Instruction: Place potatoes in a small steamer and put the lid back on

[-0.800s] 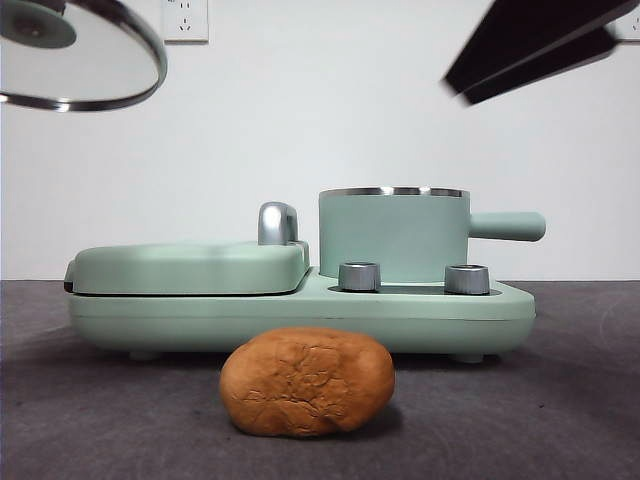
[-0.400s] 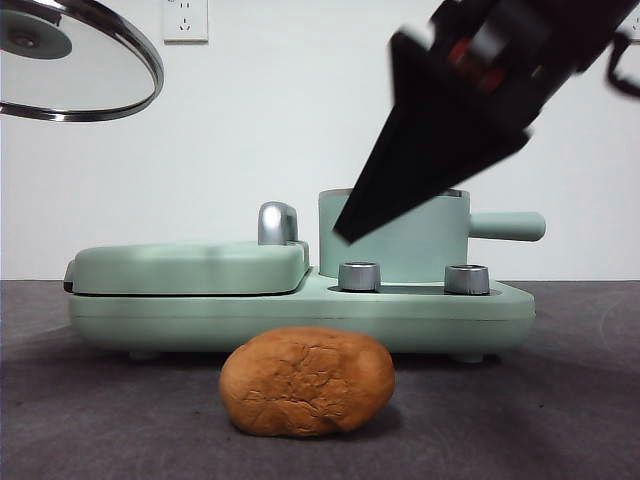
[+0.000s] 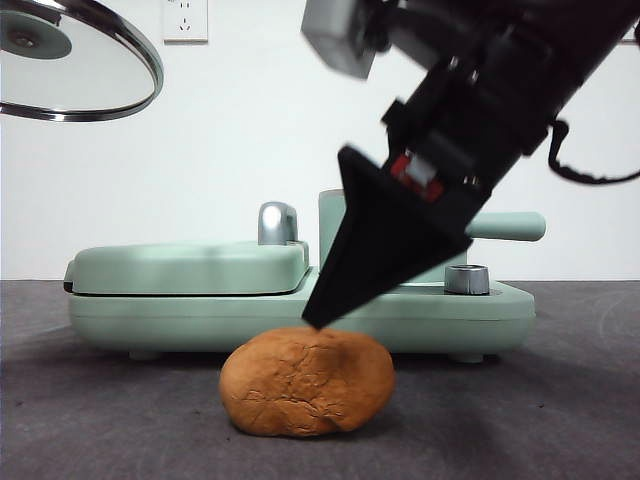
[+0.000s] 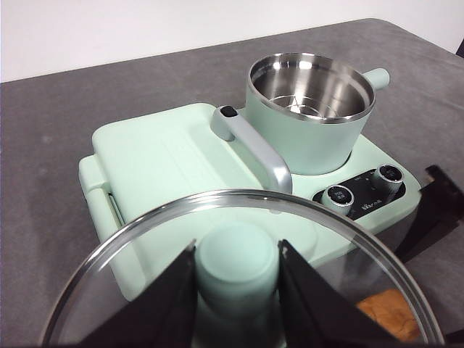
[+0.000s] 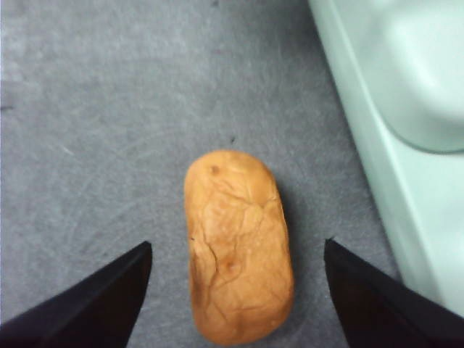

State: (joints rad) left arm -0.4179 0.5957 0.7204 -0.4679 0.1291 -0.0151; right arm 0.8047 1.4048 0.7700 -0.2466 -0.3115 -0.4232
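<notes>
- The potato (image 3: 307, 382), a rounded orange-brown lump with a cracked, bread-like skin, lies on the grey counter (image 3: 90, 420) just in front of the mint-green cooker base (image 3: 300, 310), exactly where it lay half a second ago.
- The right pincer (image 3: 318, 322) has come down since then: its black tip, which was level with the pot's wall, now hangs just above the potato's top, not clearly touching it.
- The right wrist view shows what the front view cannot: the right pincer (image 5: 235, 290) is spread wide, one jaw on each side of the potato (image 5: 238, 246) with bare counter between, grasping nothing.
- Behind the potato, the flat mint-green hinged griddle cover (image 3: 190, 265) lies shut on the base, its steel handle (image 3: 277, 222) upright.
- The small steamer (image 3: 335, 235), a mint-green cylindrical pot with a stubby side handle, stands on the base behind the potato, now largely hidden by the arm.
- Only the left wrist view looks into the steamer (image 4: 308, 109): a shiny steel inside with a rack, nothing else in it.
- The lid (image 3: 80, 60), a round clear glass disc with a steel rim, hangs high above the griddle cover, unmoved.
- The left pincer (image 4: 237, 290) is clenched on the lid's mint-green knob (image 4: 237, 264).
</notes>
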